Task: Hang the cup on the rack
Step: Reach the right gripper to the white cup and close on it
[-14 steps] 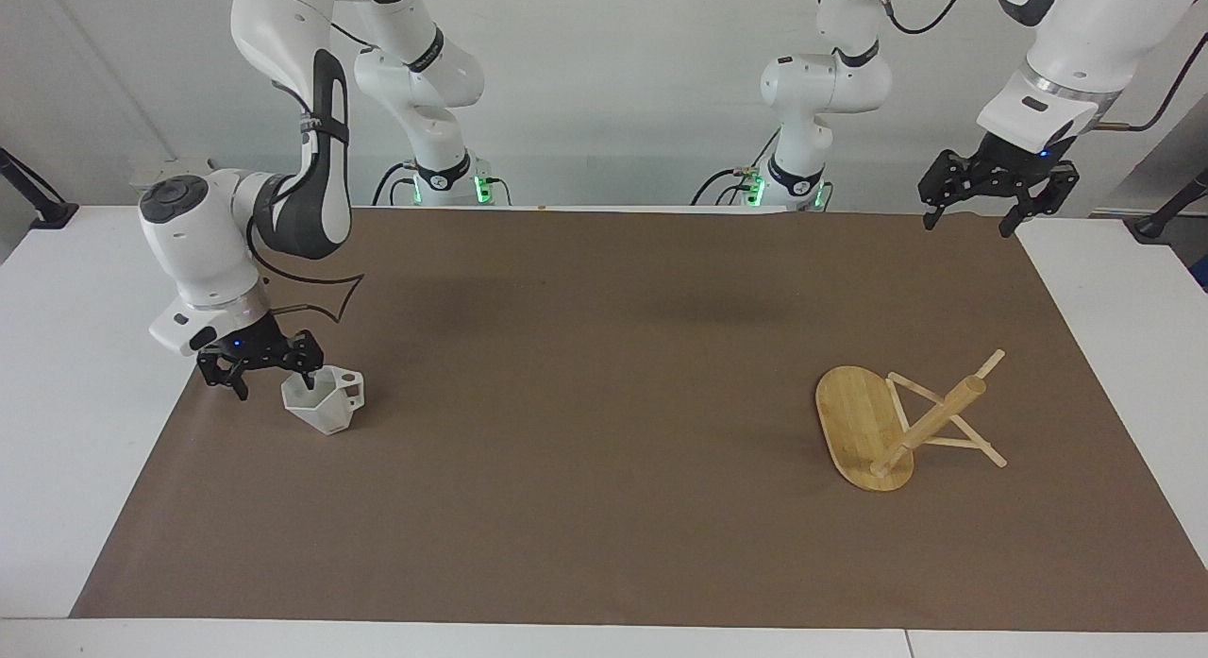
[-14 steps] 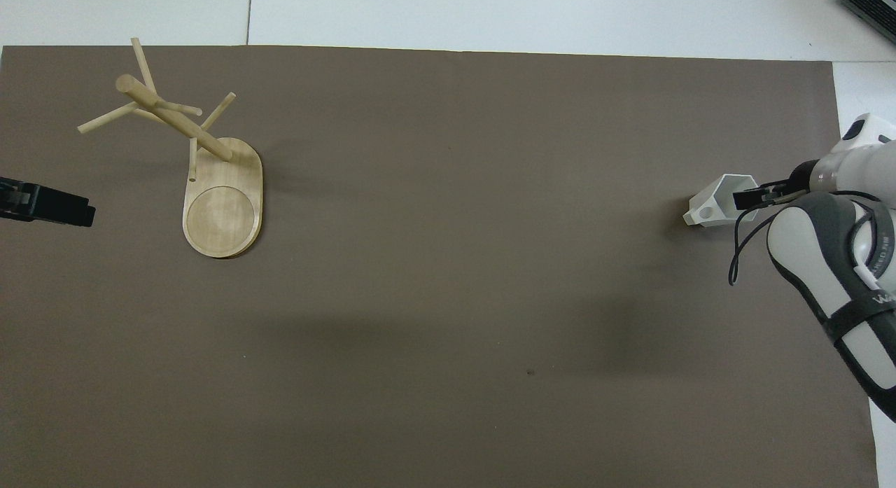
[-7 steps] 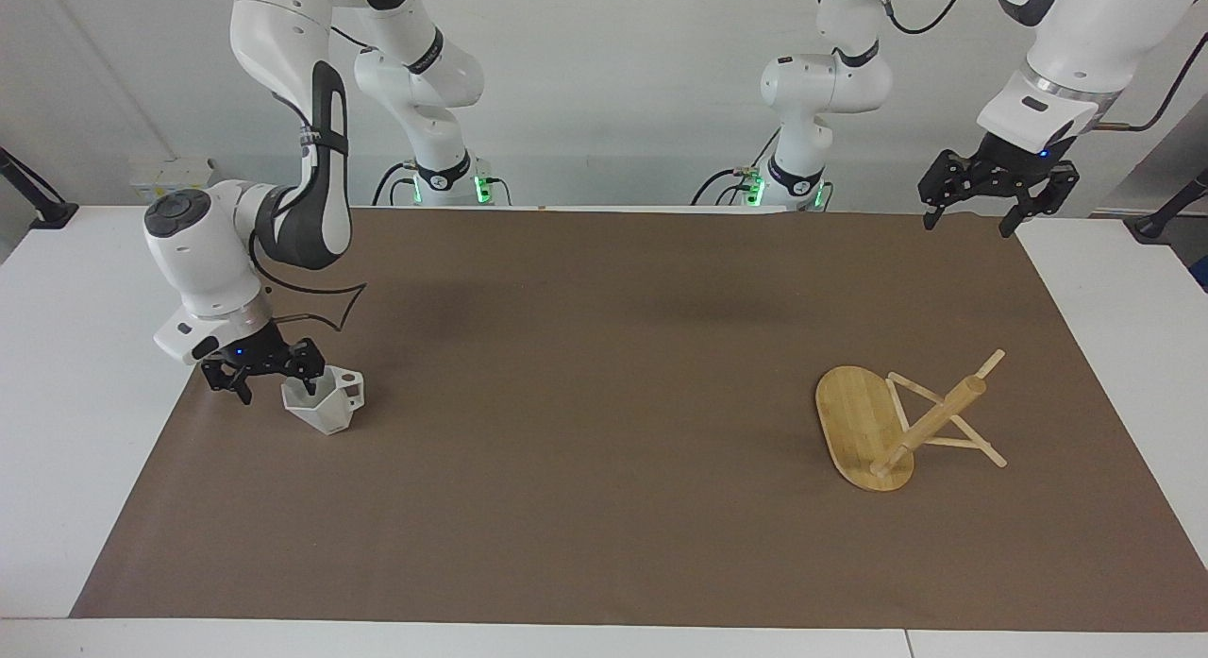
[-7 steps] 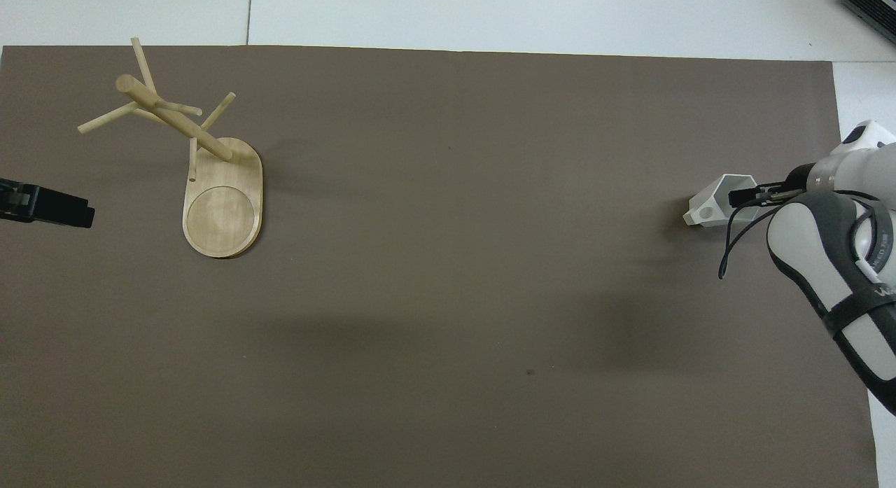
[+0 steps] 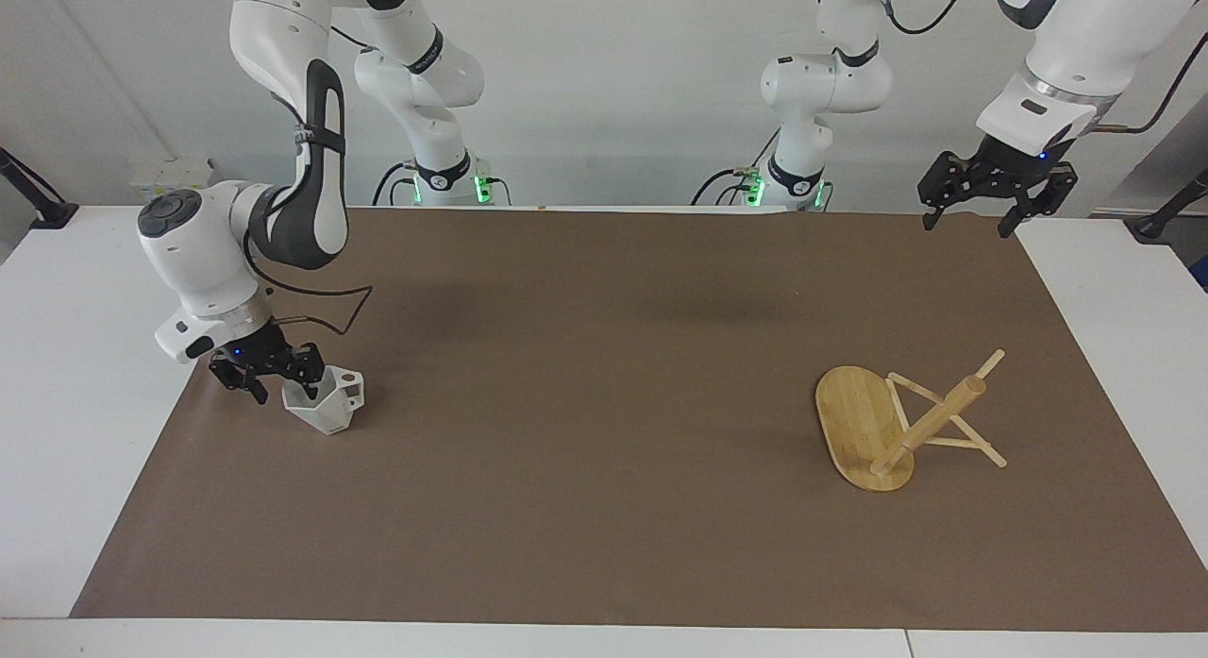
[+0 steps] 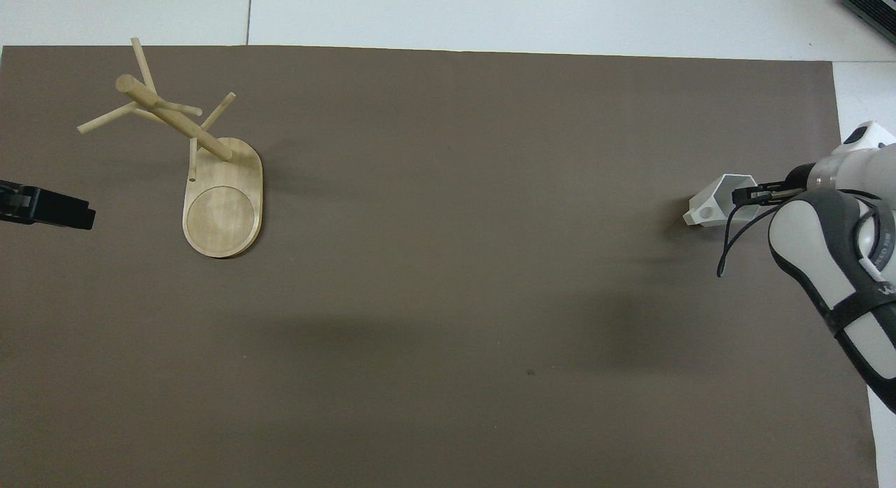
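The desk, under its brown mat, fills most of the facing view, and nothing on it has shifted over the last second: the rack stands at the lower right of that view, and the cup sits upright at the middle left, well apart from it.

The change is at the right arm. Its elbow has swung a little and its wrist has settled, bringing the right gripper at the left of the facing view close in on the cup's rim. A second ago its fingers stood spread on either side of the cup wall; now they have drawn together, one inside the cup and one outside. Whether they already pinch the wall I cannot tell. The cup has not left the desk.

The left gripper waits at the upper right of the facing view, released and holding nothing.

My reading: the grasp is being made; lifting and hanging remain.
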You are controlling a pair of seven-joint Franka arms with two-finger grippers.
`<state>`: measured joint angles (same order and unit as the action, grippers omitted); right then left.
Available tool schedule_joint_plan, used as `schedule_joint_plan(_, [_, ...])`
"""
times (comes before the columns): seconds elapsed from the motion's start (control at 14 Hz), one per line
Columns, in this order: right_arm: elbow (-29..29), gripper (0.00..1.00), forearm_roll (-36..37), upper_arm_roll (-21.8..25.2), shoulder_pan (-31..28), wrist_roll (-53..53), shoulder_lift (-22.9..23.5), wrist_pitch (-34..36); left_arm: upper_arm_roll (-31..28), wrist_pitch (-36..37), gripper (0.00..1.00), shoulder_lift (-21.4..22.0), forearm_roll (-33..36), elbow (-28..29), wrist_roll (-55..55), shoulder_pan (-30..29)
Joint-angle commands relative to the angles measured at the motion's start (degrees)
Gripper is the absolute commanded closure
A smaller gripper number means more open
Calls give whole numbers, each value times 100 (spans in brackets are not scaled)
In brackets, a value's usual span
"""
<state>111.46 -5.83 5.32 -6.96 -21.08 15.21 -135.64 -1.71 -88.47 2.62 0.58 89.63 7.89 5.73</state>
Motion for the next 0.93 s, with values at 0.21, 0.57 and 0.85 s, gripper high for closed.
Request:
schedule_joint_plan(0.21, [-46,93,-76,-31,-34,69,-18,82,-49,-118,0,159,-49,186,46,33])
schedule_joint_plan(0.57, [-142,100,-76,-39,1,113,-18,108,-40,-136,0,151,-49,142,11,42])
schedule_joint_plan(0.85, [-537,100,-76,-74,10,113,-53,643,-40,-136,0,151,-49,142,20,51])
